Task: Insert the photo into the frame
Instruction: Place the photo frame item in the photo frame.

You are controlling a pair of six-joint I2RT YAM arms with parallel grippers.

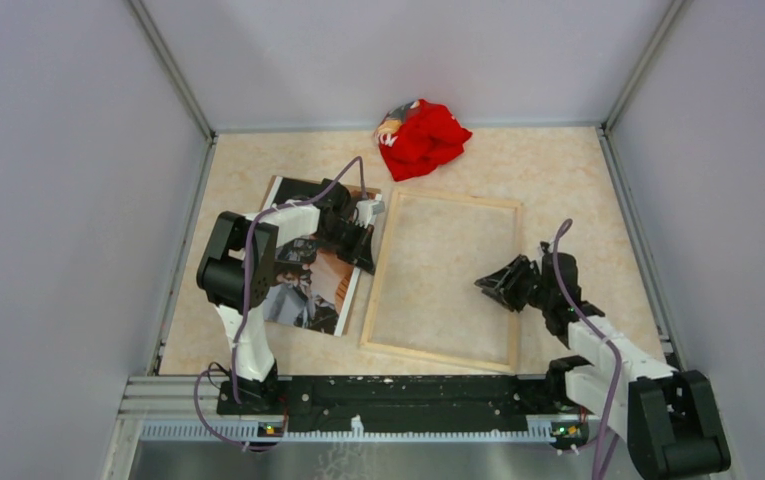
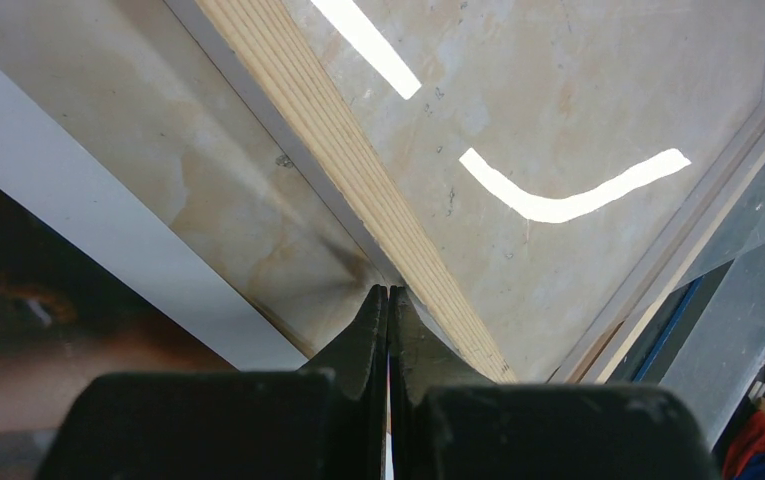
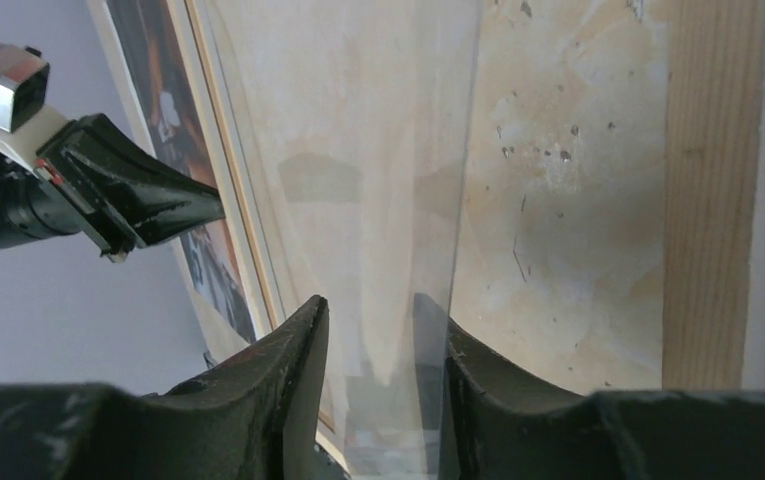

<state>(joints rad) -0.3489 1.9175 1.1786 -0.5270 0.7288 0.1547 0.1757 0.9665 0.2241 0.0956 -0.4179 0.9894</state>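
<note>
The frame (image 1: 375,270) lies flat mid-table, pale wood back edges up, with a clear pane (image 3: 358,150) inside. The photo (image 1: 308,290) lies picture side up just left of it, partly under my left arm. My left gripper (image 1: 366,240) is shut and empty, its tips (image 2: 389,292) down at the frame's left wood edge (image 2: 358,170), beside the photo's white border (image 2: 88,230). My right gripper (image 1: 493,285) is open over the frame's right part. In the right wrist view it (image 3: 373,300) straddles the pane's edge, and one fingertip (image 3: 428,310) shows through the pane.
A crumpled red cloth (image 1: 423,135) lies at the back, just beyond the frame's top edge. Grey walls close in the table on the left, right and back. The frame's right wood edge (image 3: 713,200) runs beside my right gripper.
</note>
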